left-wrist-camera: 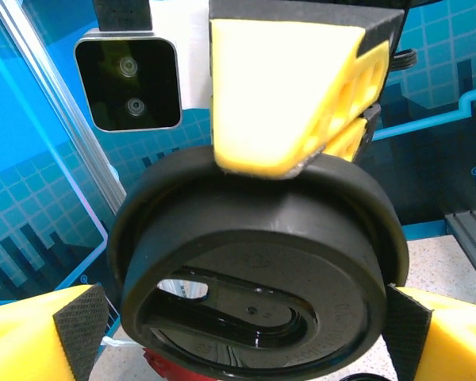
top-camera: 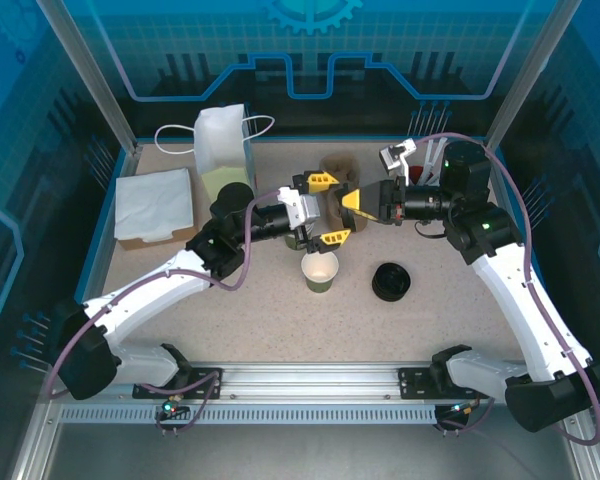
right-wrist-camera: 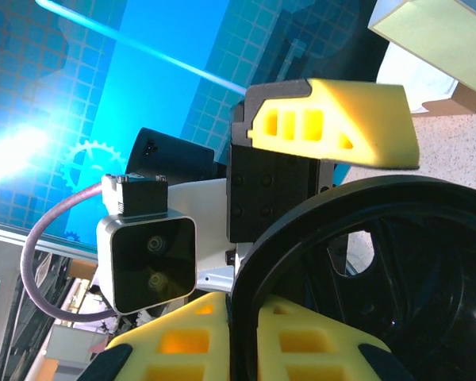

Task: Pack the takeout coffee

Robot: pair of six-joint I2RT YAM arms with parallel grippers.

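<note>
The takeout coffee (top-camera: 320, 271), a short olive-green cup with a pale rim, stands uncovered on the table just in front of both grippers. My right gripper (top-camera: 358, 202) (right-wrist-camera: 250, 333) is shut on the rim of a black lid (left-wrist-camera: 254, 238) (right-wrist-camera: 428, 317), holding it up in the air. My left gripper (top-camera: 325, 210) (left-wrist-camera: 238, 325) is open, and its yellow fingers (left-wrist-camera: 32, 341) straddle the lid on both sides. In the right wrist view, one left finger (right-wrist-camera: 333, 123) stands a little apart from the lid's edge.
A white paper bag (top-camera: 223, 140) with handles stands at the back left. A stack of black lids (top-camera: 390, 282) sits to the right of the cup. White napkins on a cardboard box (top-camera: 155, 203) lie at the left. A brown object (top-camera: 337, 163) stands behind the grippers.
</note>
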